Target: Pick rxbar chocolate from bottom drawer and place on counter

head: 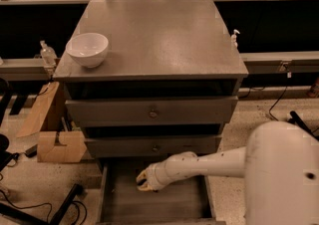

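The bottom drawer point(174, 204) is pulled open at the foot of the grey cabinet, its flat grey floor showing. My gripper point(144, 181) is lifted above the open drawer near its back left, just below the lower drawer front, at the end of my white arm point(209, 164), which reaches in from the right. The rxbar chocolate is held in the shut gripper; a dark edge shows between the fingers. The counter point(159, 35) is the broad grey cabinet top above.
A white bowl point(87, 49) stands on the counter's left front corner. Two shut drawer fronts with knobs point(153, 114) sit above the open drawer. Cardboard pieces point(55, 144) and cables lie on the floor at the left. A small bottle point(46, 52) stands at the left.
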Controlling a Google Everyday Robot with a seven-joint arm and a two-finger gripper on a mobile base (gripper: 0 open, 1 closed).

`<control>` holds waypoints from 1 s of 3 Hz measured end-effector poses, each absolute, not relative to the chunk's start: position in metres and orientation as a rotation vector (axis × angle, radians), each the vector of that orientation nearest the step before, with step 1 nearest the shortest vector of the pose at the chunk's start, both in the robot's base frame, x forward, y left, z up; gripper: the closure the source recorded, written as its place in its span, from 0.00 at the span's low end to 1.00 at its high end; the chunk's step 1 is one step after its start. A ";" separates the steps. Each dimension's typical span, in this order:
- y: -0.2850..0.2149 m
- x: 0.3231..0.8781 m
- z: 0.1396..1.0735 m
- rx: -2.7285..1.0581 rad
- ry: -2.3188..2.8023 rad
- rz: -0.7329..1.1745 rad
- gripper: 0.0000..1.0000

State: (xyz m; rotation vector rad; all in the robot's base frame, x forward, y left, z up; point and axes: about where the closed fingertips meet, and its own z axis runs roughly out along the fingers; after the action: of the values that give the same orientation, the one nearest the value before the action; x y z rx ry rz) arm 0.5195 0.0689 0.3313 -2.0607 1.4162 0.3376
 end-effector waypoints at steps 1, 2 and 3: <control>0.052 0.528 0.398 -2.030 1.399 0.304 1.00; 0.029 0.534 0.458 -1.997 1.419 0.273 1.00; 0.032 0.530 0.458 -1.998 1.434 0.283 1.00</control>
State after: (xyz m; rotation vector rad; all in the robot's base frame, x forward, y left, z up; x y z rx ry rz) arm 0.5301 0.0320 0.4584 -1.9979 1.4341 0.2830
